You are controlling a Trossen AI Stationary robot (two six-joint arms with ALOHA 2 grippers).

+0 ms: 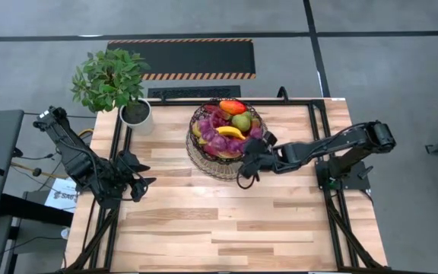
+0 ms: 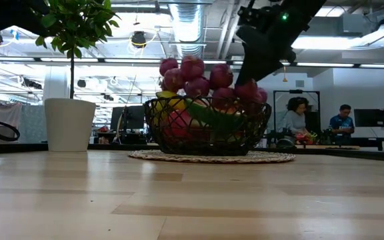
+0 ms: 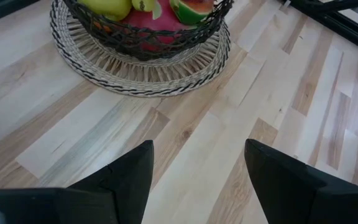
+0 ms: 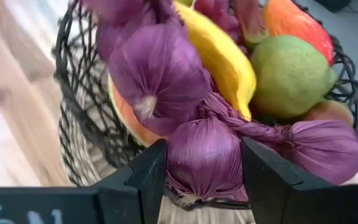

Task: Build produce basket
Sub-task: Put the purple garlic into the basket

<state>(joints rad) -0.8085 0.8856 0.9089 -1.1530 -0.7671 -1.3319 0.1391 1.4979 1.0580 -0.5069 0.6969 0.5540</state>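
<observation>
Where the high view looks down, one wire basket (image 1: 220,141) sits at upper centre of the tabletop (image 1: 226,221), holding one banana (image 1: 230,132), one green apple (image 1: 241,122) and one red-orange fruit (image 1: 233,106). The right pincer (image 1: 248,161) is at the basket's lower right rim; the left pincer (image 1: 144,183) waits at left, beside one potted plant (image 1: 112,84).

Low view: at least six purple garlic bulbs (image 2: 193,69) heap above the basket at centre.

Left wrist view: the left pincer's fingers (image 3: 129,174) stand spread over bare wood.

Right wrist view: the right pincer (image 4: 204,163) pinches one bulb on the purple garlic string (image 4: 205,155); at least four bulbs show.
</observation>
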